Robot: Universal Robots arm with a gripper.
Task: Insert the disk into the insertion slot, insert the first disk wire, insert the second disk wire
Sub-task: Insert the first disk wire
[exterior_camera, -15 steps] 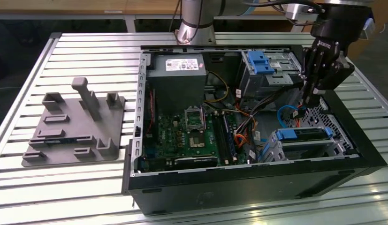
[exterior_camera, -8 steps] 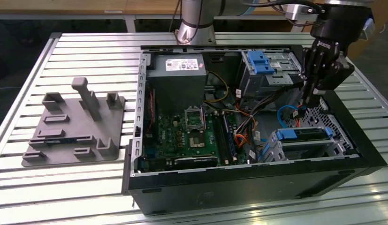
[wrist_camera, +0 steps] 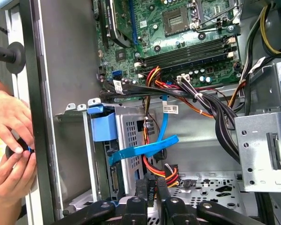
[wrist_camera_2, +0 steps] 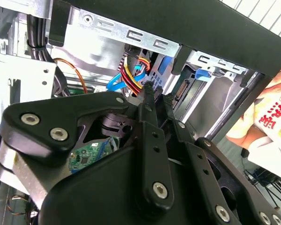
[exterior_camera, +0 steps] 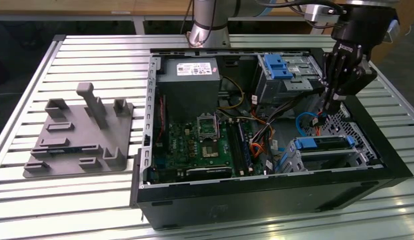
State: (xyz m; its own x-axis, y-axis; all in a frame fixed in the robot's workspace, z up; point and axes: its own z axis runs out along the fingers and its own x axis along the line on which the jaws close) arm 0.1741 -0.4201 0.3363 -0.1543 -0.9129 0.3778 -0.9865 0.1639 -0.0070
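I have the fingers nearly shut and empty above the black plug of the red-yellow-black disk wire. They hover about level with the top rim of the computer case, at about three o'clock of it in the exterior view. The disk already lies in the insertion slot at roughly four o'clock, with its blue carrier edge showing.

In the first wrist view the plug sits near the disk's open end but apart from it, so I judge this wire is not yet seated. To do this step well I would hold the plug square to its socket, feed slowly, and mind the blue flat wire draped across the cage face. I cannot tell whether its end is plugged in. The loose harness close by could snag a finger.

The case stands on a desk of aluminium slats, bright with glare. A grey moulded fixture lies at nine o'clock, well apart, and the arm's column rises at twelve o'clock. A person's hands are busy just outside the case wall, which I judge calls for modest speed.
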